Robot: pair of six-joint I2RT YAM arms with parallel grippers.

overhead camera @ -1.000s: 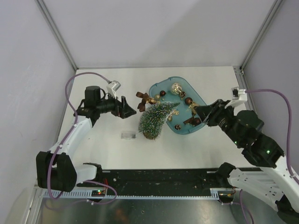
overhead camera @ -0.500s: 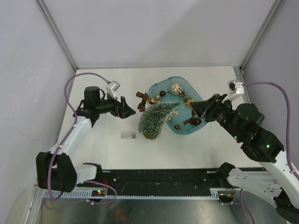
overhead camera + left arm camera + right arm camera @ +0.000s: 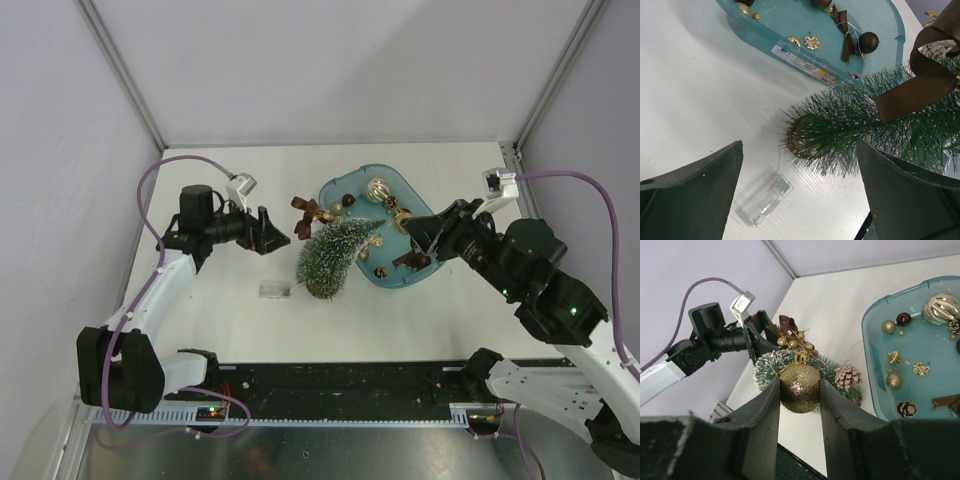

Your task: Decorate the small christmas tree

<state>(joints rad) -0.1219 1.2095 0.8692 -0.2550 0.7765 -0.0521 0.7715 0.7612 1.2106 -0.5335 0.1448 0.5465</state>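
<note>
top external: teal tray beside small christmas tree holds baubles.

In the left wrist view, the small christmas tree is cut off at right, partly covered by a brown bow.

Shows dark green bristles, frosted white at the tips, on the small christmas tree, above a round brown base. At its two o'clock in the top view, translucent teal for the tray. Gold glitter over the bauble, chocolate brown on the ribbon bow, purple along the cables.
</note>
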